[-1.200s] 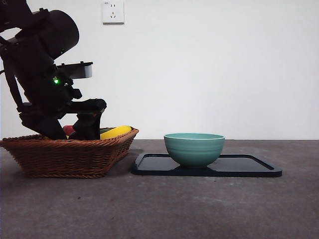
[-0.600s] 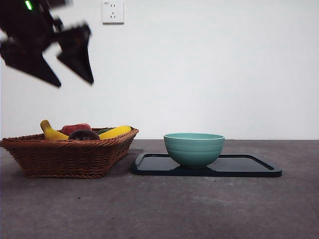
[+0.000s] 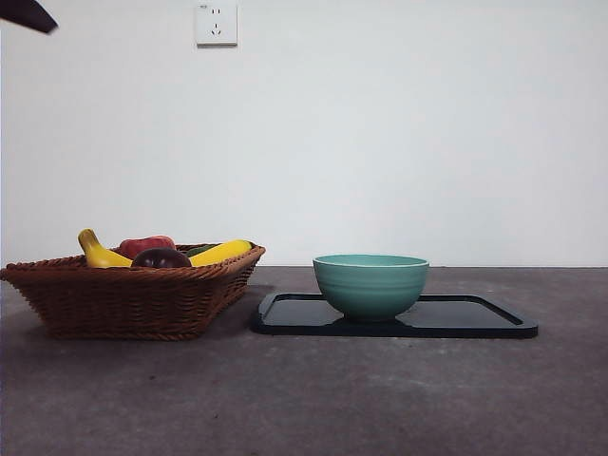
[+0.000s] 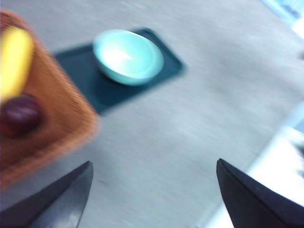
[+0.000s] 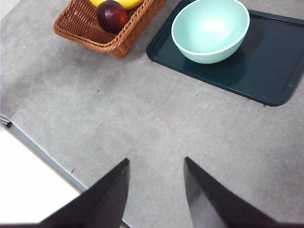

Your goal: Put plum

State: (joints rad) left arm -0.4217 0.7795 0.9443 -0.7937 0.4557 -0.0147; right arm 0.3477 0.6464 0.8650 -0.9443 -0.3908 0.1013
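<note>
The dark glossy plum [image 3: 160, 257] lies in the wicker basket [image 3: 123, 302].

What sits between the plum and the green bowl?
Only the basket's wicker rim and the tray's near edge separate the plum from the bowl, per the right wrist view.

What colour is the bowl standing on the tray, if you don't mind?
The bowl is pale teal-green, on a dark tray; the right wrist view shows it best.

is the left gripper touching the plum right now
Apart. In the left wrist view the left gripper is open over bare table, while the plum lies in the basket.
</note>
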